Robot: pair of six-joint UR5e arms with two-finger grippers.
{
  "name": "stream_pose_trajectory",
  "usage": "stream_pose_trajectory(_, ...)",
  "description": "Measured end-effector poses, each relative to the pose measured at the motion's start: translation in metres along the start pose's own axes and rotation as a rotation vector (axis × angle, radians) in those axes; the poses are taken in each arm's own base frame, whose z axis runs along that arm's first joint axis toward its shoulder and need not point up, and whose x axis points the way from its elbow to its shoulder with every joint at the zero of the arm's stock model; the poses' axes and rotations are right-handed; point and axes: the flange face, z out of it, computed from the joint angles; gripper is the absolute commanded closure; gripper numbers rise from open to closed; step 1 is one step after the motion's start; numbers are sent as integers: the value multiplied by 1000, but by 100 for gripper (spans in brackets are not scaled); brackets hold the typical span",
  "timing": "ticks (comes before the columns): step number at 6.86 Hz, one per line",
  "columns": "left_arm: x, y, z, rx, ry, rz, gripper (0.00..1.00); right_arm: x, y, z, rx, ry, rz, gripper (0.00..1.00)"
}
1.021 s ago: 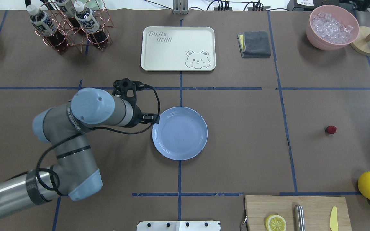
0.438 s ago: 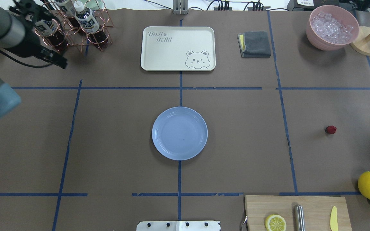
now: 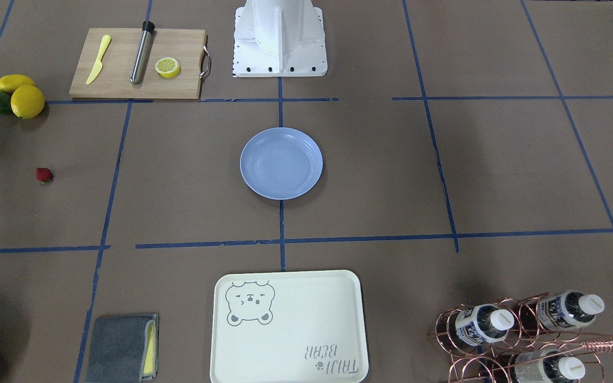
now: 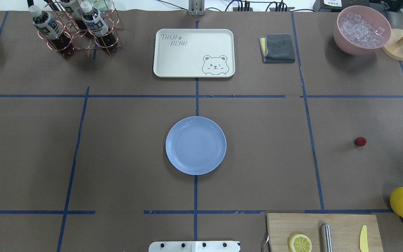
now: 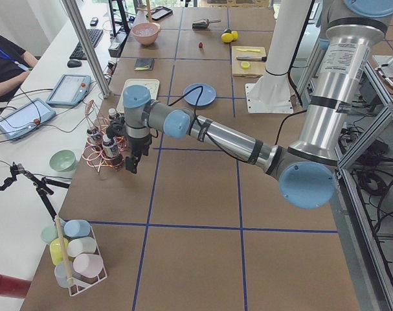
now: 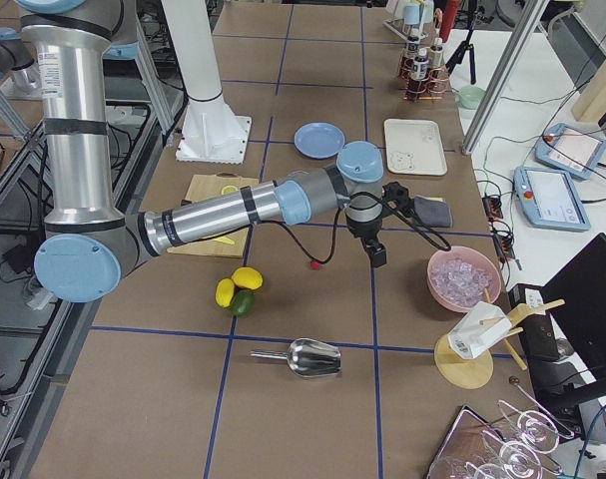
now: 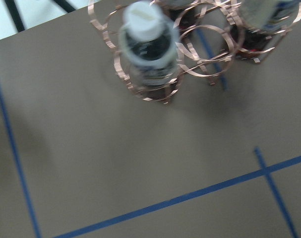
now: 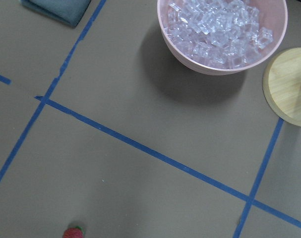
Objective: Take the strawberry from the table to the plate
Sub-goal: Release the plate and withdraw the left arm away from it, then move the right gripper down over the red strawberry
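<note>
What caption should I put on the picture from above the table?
An empty blue plate sits in the middle, a little strawberry lies far to its right, and no robot arm shows.

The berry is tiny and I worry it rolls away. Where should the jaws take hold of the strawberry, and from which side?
Across the red middle of the strawberry, its widest part, coming straight down from above. It lies low on the table with nothing close beside it, so a sideways approach would likely scrape the paper.
</note>
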Motion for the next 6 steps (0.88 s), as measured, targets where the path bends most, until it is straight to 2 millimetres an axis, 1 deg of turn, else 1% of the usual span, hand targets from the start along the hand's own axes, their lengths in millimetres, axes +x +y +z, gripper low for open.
stream_pose_trajectory(1, -43, 41, 16, -45, 34, -10, 0, -15, -5, 4, -4, -12, 12, 0)
stream_pose_trajectory(2, -60, 74, 30, -67, 103, -30, 0, -29, -8, 11, -16, -23, 28, 0)
stream_pose_trajectory(3, -67, 91, 39, -74, 140, -40, 0, -39, -9, 15, -22, -29, 41, 0)
stream_pose_trajectory(5, -74, 112, 46, -84, 161, -57, 0, -51, -10, 11, -16, -32, 67, 0)
stream_pose_trajectory(6, -78, 117, 45, -82, 160, -66, 0, -53, -10, 11, -16, -33, 76, 0)
